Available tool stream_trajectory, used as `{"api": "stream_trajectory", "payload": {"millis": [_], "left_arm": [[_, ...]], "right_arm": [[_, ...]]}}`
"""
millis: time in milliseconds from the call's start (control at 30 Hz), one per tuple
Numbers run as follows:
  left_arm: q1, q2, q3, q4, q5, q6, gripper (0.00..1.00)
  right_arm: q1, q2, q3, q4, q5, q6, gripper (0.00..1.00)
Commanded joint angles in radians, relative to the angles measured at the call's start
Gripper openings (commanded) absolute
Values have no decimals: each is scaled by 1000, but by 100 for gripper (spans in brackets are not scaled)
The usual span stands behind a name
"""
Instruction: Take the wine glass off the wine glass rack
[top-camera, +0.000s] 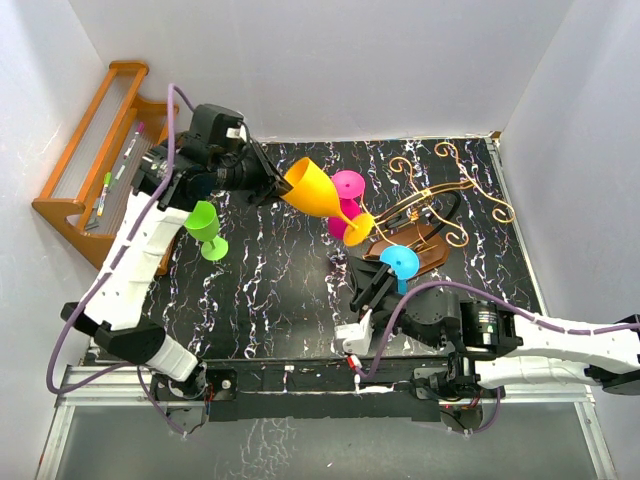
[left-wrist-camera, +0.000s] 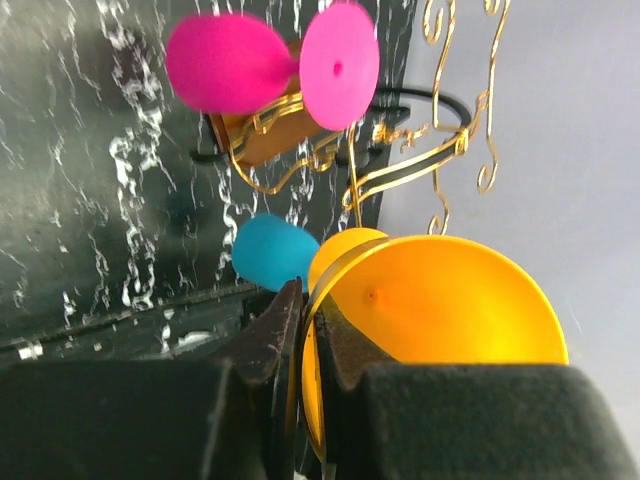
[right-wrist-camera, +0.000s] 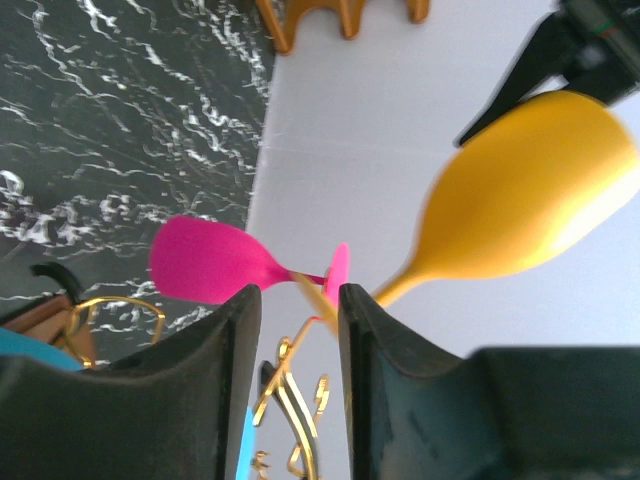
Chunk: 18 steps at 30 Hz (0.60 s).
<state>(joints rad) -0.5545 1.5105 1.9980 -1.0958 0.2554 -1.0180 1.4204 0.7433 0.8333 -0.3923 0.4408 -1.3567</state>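
The wine glass rack (top-camera: 440, 200), curly gold wire on a dark brown base, stands at the right of the black marble mat. A yellow wine glass (top-camera: 315, 187) lies tilted, its foot at the tip of a gold arm. My left gripper (top-camera: 275, 180) is shut on the yellow glass's rim (left-wrist-camera: 450, 300). A pink glass (top-camera: 347, 190) and a blue glass (top-camera: 400, 262) hang on the rack. My right gripper (top-camera: 365, 285) sits high by the rack, open, with gold wire (right-wrist-camera: 290, 400) showing between its fingers (right-wrist-camera: 230, 340).
A green glass (top-camera: 205, 228) stands on the mat under my left arm. An orange-brown stepped shelf (top-camera: 90, 150) with pens leans at the far left wall. White walls close in the back and both sides.
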Motion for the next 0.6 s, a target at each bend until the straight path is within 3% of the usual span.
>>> {"api": "stream_trajectory", "payload": {"millis": [0,200,433,567], "left_arm": [[-4,-28,146,-95,-231,44,0],[-3,-29,206,-18,-410,103,0],[17,184,426,7,-640,327,0],[174,304,428,42,-531,367,0]], "right_arm": [[6,-13,-9,-2,-20,57,48],[6,-15,17,6,-3,89,52],[6,90,143,23,91,212,52],[6,176,251,32,164,334,51]]}}
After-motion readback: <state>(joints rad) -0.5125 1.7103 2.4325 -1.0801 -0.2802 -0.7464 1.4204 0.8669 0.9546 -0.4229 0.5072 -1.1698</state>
